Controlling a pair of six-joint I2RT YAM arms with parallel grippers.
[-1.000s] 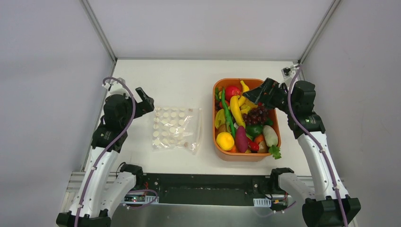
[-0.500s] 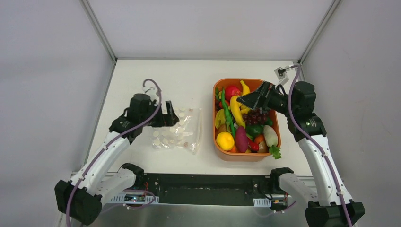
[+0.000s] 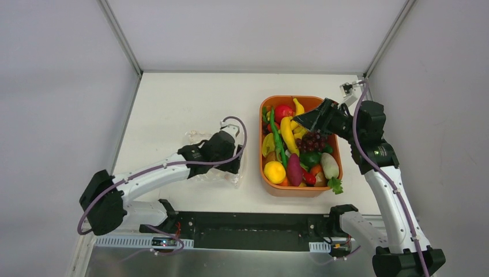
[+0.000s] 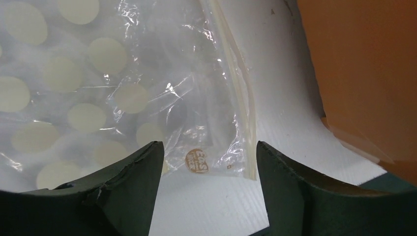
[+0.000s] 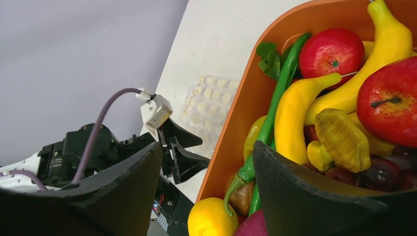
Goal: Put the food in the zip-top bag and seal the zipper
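Orange rectangular tray [image 3: 262, 164] sits on right half of white bench [image 3: 190, 98], long side running near to far. Grey walls [image 3: 57, 86] close left, far and right sides. Aluminium rails [image 3: 120, 37] rise at both far corners.

White table [image 3: 190, 98], plain grey walls [image 3: 57, 86]
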